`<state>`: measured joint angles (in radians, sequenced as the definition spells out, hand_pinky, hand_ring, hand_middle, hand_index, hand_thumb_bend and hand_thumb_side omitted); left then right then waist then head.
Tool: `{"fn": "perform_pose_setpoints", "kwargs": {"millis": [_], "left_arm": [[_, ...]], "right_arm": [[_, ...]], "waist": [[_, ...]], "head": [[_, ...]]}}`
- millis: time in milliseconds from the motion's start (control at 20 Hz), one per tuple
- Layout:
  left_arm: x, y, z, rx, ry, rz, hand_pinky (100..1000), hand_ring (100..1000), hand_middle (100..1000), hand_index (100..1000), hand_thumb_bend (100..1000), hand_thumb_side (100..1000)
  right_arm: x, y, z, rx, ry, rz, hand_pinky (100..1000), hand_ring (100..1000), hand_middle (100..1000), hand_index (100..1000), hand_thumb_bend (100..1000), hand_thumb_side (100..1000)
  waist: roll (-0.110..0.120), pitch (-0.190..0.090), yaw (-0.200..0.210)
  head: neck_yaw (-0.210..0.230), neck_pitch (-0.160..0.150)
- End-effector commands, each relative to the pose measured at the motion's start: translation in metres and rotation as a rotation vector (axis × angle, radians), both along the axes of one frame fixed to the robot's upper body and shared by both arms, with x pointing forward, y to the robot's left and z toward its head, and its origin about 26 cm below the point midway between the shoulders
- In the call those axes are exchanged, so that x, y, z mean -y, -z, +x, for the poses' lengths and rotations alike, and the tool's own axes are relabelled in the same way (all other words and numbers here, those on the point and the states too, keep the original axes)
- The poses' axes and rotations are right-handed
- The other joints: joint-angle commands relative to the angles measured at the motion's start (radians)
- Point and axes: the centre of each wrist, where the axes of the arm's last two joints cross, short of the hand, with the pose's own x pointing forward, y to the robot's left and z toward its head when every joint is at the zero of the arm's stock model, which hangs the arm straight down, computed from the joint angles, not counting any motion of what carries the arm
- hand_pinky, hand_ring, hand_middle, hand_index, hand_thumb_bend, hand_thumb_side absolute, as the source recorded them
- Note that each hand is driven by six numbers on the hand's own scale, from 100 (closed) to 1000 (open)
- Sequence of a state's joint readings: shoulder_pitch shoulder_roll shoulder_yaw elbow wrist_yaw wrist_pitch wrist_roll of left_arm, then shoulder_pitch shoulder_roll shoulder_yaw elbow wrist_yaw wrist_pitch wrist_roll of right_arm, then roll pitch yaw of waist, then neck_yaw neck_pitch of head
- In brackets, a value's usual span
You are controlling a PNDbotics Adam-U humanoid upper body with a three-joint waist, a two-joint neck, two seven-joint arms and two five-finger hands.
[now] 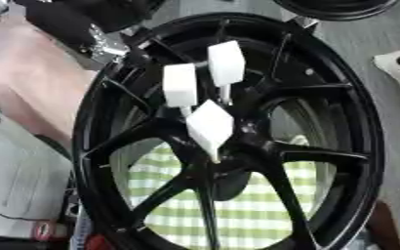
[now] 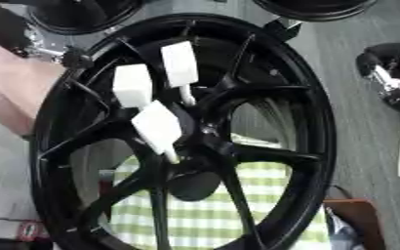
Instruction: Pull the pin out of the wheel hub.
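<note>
Three white-handled pins point(image 1: 210, 128) sat in the centre of the black wheel hub point(image 1: 237, 146). Right hand point(image 2: 390, 73) showed at the right edge, well clear; couldn't tell its fingers' state.

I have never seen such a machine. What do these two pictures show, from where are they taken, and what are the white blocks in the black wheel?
Both pictures come from one stereo camera in the head of a humanoid robot: its left eye and its right eye, looking down at the same moment. That is why they look nearly alike.

The big black thing is a car wheel with spokes. It rests over a green and white checked cloth, seen through the gaps. At the hub stand three pins, each a thin stem with a white block as handle: pin one, pin two, pin three. The robot is to pull one out.

A dark part at the right edge may be the robot's right hand, but I cannot tell. Nothing holds a pin now.
</note>
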<state>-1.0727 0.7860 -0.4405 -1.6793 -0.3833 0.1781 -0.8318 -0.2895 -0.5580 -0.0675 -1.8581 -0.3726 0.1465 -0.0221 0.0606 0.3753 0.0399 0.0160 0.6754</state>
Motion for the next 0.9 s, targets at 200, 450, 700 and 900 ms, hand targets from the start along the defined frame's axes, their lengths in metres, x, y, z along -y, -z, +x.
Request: {"fn": "perform_pose_setpoints", "kwargs": {"millis": [200,450,700,900], "left_arm": [[0.014,-0.012,-0.021,-0.016,-0.01,-0.017,909,829,769,891,583,790],[0.025,-0.015,-0.038,-0.077,0.033,-0.03,920,831,777,898,580,797],[0.031,-0.016,-0.051,-0.119,0.084,-0.051,926,828,777,899,576,802],[0.034,-0.015,-0.056,-0.139,0.103,-0.054,924,829,778,892,573,787]], "right_arm": [[0.002,-0.006,-0.001,0.016,0.005,-0.001,909,812,603,663,321,287],[0.003,-0.006,-0.001,0.012,0.008,0.003,910,812,603,663,320,287],[0.002,-0.005,-0.001,0.011,0.009,0.006,910,811,603,663,319,286],[0.002,-0.006,-0.001,0.012,0.006,0.01,910,811,603,663,317,287]], "waist": [[0.001,-0.032,0.003],[0.005,-0.034,0.01],[0.007,-0.039,0.015],[0.007,-0.043,0.016]], "head": [[0.0,0.006],[-0.002,0.013],[-0.004,0.019],[-0.004,0.022]]}}
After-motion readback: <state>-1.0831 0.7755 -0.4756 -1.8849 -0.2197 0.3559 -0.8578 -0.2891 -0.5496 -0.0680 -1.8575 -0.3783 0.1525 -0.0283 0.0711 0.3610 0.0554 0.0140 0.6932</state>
